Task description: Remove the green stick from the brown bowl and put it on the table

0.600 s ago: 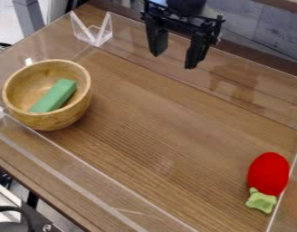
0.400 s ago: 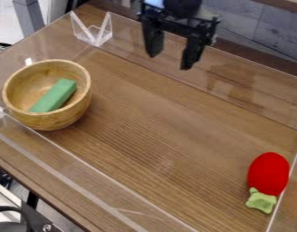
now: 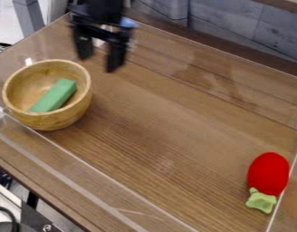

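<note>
The green stick (image 3: 53, 95) lies flat inside the brown bowl (image 3: 47, 116), which sits on the table (image 3: 176, 127) at the left. My gripper (image 3: 99, 54) hangs open above the table, just up and to the right of the bowl's far rim. Nothing is between its dark fingers (image 3: 116, 57). It is blurred by motion.
A red toy (image 3: 268, 172) with a small green leafy stem (image 3: 261, 200) lies at the front right. Clear acrylic walls (image 3: 66, 172) run round the table's edges. Bare wood spans the middle and right of the bowl.
The gripper has swung left across the back of the table, from the centre back to just beside the bowl. It stays open. Bowl, stick and toy have not moved.
</note>
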`<state>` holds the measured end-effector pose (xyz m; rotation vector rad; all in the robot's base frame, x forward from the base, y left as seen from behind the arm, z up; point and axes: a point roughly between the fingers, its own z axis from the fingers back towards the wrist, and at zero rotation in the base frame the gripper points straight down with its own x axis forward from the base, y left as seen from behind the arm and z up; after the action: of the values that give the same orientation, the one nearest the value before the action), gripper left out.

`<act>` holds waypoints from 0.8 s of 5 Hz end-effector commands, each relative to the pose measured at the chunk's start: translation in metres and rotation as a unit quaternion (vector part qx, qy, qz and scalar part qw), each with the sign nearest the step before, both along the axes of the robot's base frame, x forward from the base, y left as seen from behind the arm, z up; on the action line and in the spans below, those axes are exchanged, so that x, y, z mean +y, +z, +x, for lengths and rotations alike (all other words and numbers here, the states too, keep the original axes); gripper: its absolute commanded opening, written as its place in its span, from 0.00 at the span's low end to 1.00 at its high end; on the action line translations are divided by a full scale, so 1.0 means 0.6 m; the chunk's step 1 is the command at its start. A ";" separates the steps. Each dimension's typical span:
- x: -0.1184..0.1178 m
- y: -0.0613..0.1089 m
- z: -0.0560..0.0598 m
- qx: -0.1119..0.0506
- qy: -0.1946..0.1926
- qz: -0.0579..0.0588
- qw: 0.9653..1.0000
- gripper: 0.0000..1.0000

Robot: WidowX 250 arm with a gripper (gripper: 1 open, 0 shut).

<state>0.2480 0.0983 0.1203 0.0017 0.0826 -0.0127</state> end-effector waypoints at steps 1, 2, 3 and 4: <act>0.057 0.008 -0.025 -0.028 -0.041 0.018 0.999 1.00; 0.102 -0.008 -0.032 -0.035 -0.034 0.023 0.999 1.00; 0.130 -0.029 -0.030 -0.041 -0.018 0.021 0.999 1.00; 0.148 -0.055 -0.025 -0.042 -0.008 0.018 0.999 1.00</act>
<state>0.2266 0.1795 0.0727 -0.0014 0.0456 -0.0314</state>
